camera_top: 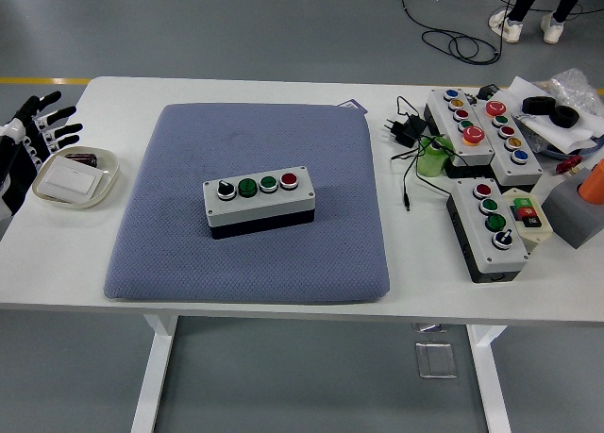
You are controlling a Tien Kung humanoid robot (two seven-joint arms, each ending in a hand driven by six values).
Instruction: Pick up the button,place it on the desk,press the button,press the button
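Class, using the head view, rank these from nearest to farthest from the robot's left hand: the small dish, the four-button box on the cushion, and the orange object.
1. Small dish, beside the left hand, far left.
2. Four-button box, centre, on the blue cushion.
3. Orange object, far right edge.
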